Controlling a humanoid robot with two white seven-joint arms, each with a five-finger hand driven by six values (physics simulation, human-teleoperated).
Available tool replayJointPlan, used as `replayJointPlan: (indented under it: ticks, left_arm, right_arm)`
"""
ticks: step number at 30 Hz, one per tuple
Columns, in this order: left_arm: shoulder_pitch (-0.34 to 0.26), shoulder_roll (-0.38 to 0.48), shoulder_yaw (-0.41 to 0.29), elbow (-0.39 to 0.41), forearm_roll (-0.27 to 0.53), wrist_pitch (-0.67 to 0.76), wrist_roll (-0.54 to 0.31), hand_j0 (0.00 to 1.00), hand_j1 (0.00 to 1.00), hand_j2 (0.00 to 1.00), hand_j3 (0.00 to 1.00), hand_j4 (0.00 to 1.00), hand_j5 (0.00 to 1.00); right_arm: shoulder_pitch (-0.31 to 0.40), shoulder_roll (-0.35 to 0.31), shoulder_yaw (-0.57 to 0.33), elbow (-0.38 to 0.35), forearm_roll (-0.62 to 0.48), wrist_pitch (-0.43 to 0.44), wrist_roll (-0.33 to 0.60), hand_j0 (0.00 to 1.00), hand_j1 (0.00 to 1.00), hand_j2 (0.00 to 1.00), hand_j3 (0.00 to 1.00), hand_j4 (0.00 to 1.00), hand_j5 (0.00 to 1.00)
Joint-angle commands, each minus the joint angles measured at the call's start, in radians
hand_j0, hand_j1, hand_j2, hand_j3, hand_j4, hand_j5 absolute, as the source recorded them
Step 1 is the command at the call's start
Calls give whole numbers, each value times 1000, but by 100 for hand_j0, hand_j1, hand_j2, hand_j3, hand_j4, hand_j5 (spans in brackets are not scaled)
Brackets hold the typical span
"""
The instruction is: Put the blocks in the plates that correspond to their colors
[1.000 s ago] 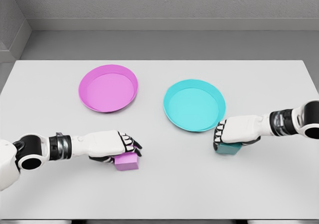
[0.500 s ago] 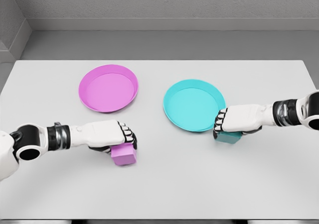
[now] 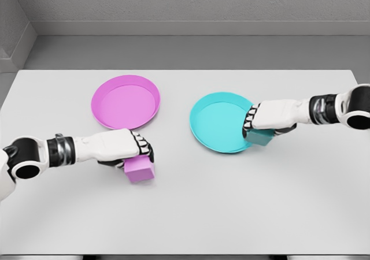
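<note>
My left hand (image 3: 136, 151) is shut on a magenta block (image 3: 140, 170), held a little above the table, in front of the magenta plate (image 3: 125, 102). My right hand (image 3: 258, 120) is shut on a teal block (image 3: 260, 137), which hangs at the right rim of the teal plate (image 3: 219, 123). Most of each block's top is hidden under the fingers. Both plates lie flat with nothing in them.
The white table (image 3: 185, 214) stretches wide in front of the plates. Behind it runs a grey floor and wall (image 3: 185, 6).
Both hands have risen and moved away from me with their blocks. The left one went toward the magenta plate, the right one up and left to the teal plate's rim.
</note>
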Motion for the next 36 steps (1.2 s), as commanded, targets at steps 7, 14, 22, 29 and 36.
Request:
replayJointPlan:
  ticks: [7,14,22,29,36]
  left_arm:
    - [-11,1,29,56,19,1,0,56,56,56,56,56,56]
    - [-64,-8,35,121,28,1,0,56,56,56,56,56,56]
    - [-84,-20,36,161,28,1,0,56,56,56,56,56,56]
    - [-126,-43,38,213,28,1,0,56,56,56,56,56,56]
    - [-167,-78,38,271,28,1,0,56,56,56,56,56,56]
  right_arm:
    - [-26,90,-13,98,-18,2,1,61,61,61,61,61,61]
    - [-54,170,-13,175,-18,2,1,61,61,61,61,61,61]
    - [-86,262,-13,316,-15,2,3,67,67,67,67,67,67]
    - [-89,276,-13,322,-14,2,0,100,100,100,100,100,100]
    - [-86,263,-15,328,-15,2,-2,100,100,100,100,100,100]
